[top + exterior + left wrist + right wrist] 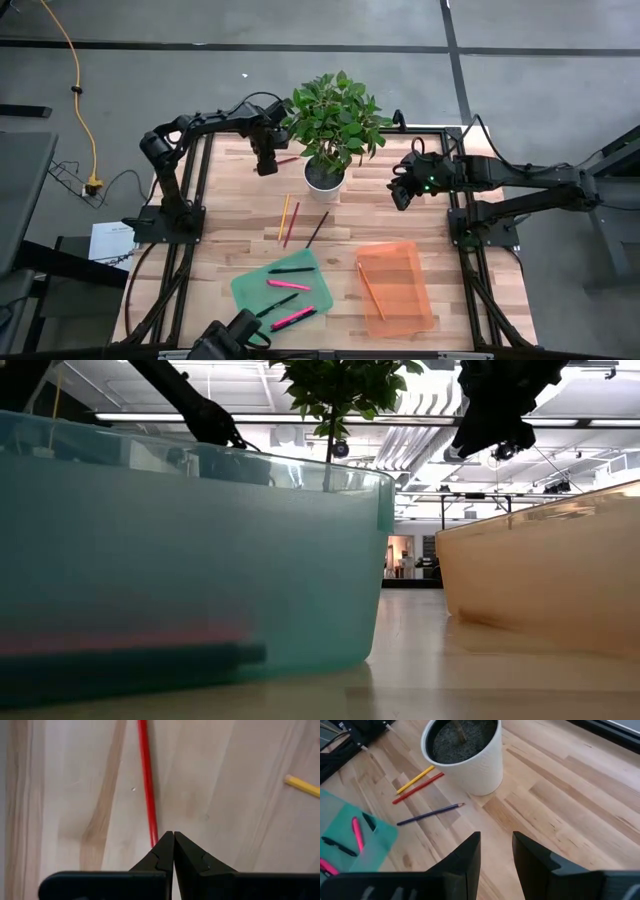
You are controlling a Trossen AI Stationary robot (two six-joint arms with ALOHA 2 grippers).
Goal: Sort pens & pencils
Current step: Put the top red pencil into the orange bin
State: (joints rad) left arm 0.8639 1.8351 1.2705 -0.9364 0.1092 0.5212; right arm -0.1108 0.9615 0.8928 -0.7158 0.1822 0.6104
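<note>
My left gripper point(266, 162) is shut and points down at the far left, beside the plant pot point(324, 176). A red pencil point(146, 780) lies on the wood right under it, one end running under the fingertips point(173, 836). My right gripper point(496, 845) hangs open over bare wood right of the pot, holding nothing. Three more pencils lie flat mid-table: yellow point(283, 214), red point(291, 225), dark point(317, 229). Pink and black pens point(288, 285) lie in the green tray point(245, 288). An orange pencil point(370, 290) lies in the orange tray point(410, 300). My left gripper stands with its shut tips over the near end of the red pencil point(154, 839), pointing down. The finger covers that end, so I cannot tell whether it touches. The pencil lies flat on the table.
The leafy plant point(335, 115) in its white pot point(465, 755) stands between the two arms at the far middle. The green tray's wall point(190, 560) and the orange tray's wall point(540, 580) stand at the near edge. Wood with three pencils on it lies between pot and trays.
</note>
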